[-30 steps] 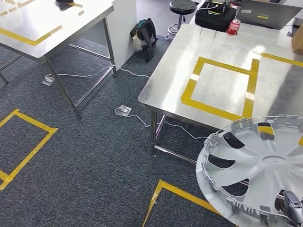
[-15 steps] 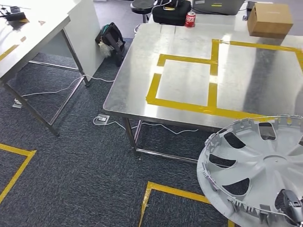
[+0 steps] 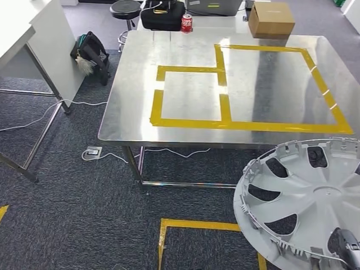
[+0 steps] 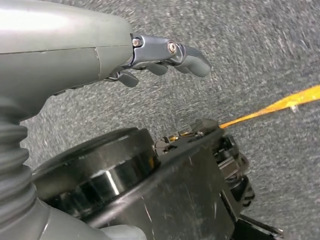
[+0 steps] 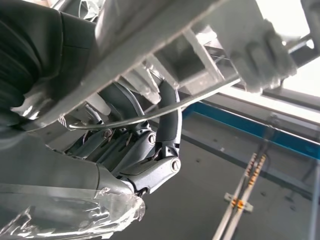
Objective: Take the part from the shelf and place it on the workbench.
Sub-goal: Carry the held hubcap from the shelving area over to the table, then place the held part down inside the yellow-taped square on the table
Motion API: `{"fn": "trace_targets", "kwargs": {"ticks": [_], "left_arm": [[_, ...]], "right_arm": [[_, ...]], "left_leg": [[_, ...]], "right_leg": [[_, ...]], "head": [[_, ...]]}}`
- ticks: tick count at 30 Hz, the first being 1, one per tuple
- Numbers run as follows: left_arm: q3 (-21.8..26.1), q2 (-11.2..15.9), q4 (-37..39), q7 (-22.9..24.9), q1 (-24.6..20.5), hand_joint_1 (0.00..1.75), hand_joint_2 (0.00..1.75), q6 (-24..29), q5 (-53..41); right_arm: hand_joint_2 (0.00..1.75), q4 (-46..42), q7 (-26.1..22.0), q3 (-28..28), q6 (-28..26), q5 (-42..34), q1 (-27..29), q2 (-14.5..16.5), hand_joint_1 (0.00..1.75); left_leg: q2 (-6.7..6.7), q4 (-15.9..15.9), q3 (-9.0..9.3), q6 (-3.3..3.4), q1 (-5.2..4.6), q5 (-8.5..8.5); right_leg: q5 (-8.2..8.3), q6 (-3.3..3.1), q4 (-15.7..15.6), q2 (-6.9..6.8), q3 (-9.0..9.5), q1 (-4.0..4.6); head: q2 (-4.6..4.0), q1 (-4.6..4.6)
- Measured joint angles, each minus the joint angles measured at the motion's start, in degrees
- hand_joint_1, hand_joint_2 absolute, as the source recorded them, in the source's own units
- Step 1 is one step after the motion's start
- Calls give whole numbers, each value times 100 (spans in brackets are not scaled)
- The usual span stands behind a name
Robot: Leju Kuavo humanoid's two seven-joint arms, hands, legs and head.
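Under the wheel cover [image 5: 211,30], right hand [image 5: 151,145] fingers hook its rim.

Workbench [image 3: 127,107] taped zone bare; cardboard box [image 3: 270,19] at far edge.

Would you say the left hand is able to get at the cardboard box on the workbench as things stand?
Probably not. The left hand hangs low over the carpet, holding nothing, while the cardboard box sits at the far edge of the workbench, with the whole tabletop between it and the robot.
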Motion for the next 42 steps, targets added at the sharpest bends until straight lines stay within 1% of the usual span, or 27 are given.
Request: {"fn": "trace_targets", "kwargs": {"ticks": [1,2,5,7,9,12,14,15,18,19,20,22,23,24,25,27,28,30,31,33,34,35,36,38,39,40,42], "left_arm": [[1,2,0,0,1,0,175,3,0],[2,2,0,0,0,0,175,4,-1],[2,6,0,1,-5,0,175,6,0],[2,14,0,2,-22,0,175,9,1],[2,21,0,2,-35,0,175,10,3],[2,31,1,2,-31,0,175,12,6],[3,21,1,1,-27,0,175,13,8],[3,16,1,1,-31,0,175,12,9],[4,14,2,-1,-39,0,175,7,11],[5,12,2,-1,-32,0,175,5,11],[6,9,2,-1,-23,0,175,4,13],[8,7,2,-1,-13,0,175,4,15],[10,31,-1,-2,-17,0,175,8,17],[10,36,-1,-4,-21,0,175,12,21],[10,47,-1,-8,-26,0,175,15,26],[10,39,2,-16,-27,0,175,20,38],[11,44,2,-17,-27,0,175,21,41],[13,44,2,-18,-38,0,175,25,46],[13,38,2,-19,-43,0,175,27,48],[13,29,2,-20,-35,0,175,28,51],[14,27,2,-20,-20,0,175,28,54],[15,26,2,-22,-7,0,175,29,58],[16,25,2,-25,2,0,175,30,61],[18,29,2,-29,15,0,175,32,68],[20,33,3,-30,28,0,175,34,75],[21,35,3,-32,37,0,175,37,84],[23,32,4,-35,38,0,175,44,100]], "right_arm": [[175,0,-3,-1,1,1,11,0,175],[175,0,-4,-2,1,2,19,0,175],[175,0,-5,-2,1,4,25,0,175],[175,0,-6,-5,1,5,35,0,175],[175,0,-10,-18,1,9,49,1,175],[175,-7,-14,-32,-1,11,51,7,175],[175,-14,-4,-36,-1,11,63,13,175],[175,-14,10,-39,-1,10,73,15,175],[175,-9,59,-60,-1,7,72,14,175],[175,-8,67,-67,-2,6,70,14,175],[175,-7,72,-74,-2,7,75,13,175],[175,-3,78,-83,-2,8,79,13,175],[175,8,81,-92,-1,9,71,13,175],[175,10,85,-105,-7,6,57,12,175],[175,14,87,-119,-11,7,47,11,175],[175,9,92,-145,-21,6,43,13,175],[175,9,92,-155,-21,10,54,14,175],[175,4,93,-172,-22,11,71,17,175],[175,2,94,-178,-22,11,74,19,175],[175,0,101,-181,-23,9,72,21,175],[175,0,104,-181,-23,9,78,22,175],[175,0,107,-181,-23,9,90,22,175],[175,0,107,-182,-23,10,102,22,175],[175,1,108,-184,-22,10,117,22,175],[175,2,108,-185,-21,11,114,22,175],[175,1,110,-186,-21,10,115,22,175],[175,-5,114,-190,-21,8,121,22,175]], "left_leg": [[77,2,22,-7,1,-20],[145,3,53,-19,3,-43],[287,16,158,-106,-20,-139],[317,32,187,-132,-61,-186],[327,31,192,-17,-78,-182],[309,-120,230,118,-109,-105],[288,-565,452,135,-77,96],[278,-790,582,137,-38,189],[260,-961,753,-4,74,195],[255,-938,781,-69,110,150],[247,-896,813,-135,157,93],[219,-732,855,-293,293,-63],[205,-625,856,-384,333,-157],[194,-516,841,-465,357,-255],[190,-438,824,-527,352,-329],[190,-373,813,-591,322,-410],[182,-365,825,-606,317,-430],[92,-58,692,-580,303,-600],[35,319,484,-543,280,-759],[-34,1291,-136,-442,206,-1059],[-46,1652,-429,-384,163,-1085],[-53,1797,-627,-314,118,-977],[-66,1709,-718,-230,67,-738],[-135,1085,-696,-11,-52,-47],[-182,749,-638,98,-108,210],[-222,466,-570,159,-148,325],[-244,185,-467,159,-178,270]], "right_leg": [[58,14,22,-14,-8,-5],[213,22,-177,-36,101,-9],[705,5,-1281,-227,733,-14],[770,-42,-1566,-266,905,-23],[786,-62,-1582,-238,901,-31],[843,-20,-1723,-245,952,-60],[882,-5,-1834,-211,1016,-44],[834,6,-1735,-163,971,-30],[533,125,-871,-42,488,-86],[528,187,-696,-41,377,-125],[622,254,-711,-49,365,-172],[929,424,-1233,-70,621,-257],[985,509,-1452,-73,754,-277],[951,504,-1566,-58,835,-289],[836,440,-1537,-36,841,-286],[689,184,-1396,6,786,-292],[641,99,-1353,20,777,-283],[566,-11,-1327,38,819,-239],[541,-54,-1351,42,859,-212],[504,-115,-1414,72,949,-153],[478,-144,-1442,102,1006,-120],[441,-169,-1463,138,1073,-87],[398,-190,-1487,171,1156,-53],[305,-220,-1560,230,1337,-4],[259,-222,-1600,265,1407,22],[217,-215,-1640,297,1449,34],[196,-163,-1701,338,1551,45]], "head": [[0,1],[0,2],[0,4],[0,-10],[0,-27],[0,-44],[-1,-55],[-1,-50],[-2,-9],[-2,-5],[-2,-4],[-2,-2],[-2,19],[-2,60],[-2,83],[-2,46],[-2,-13],[-1,-73],[0,-91],[0,-102],[0,-105],[0,-104],[0,-104],[0,-100],[-1,-88],[-1,-79],[-2,-76]]}}
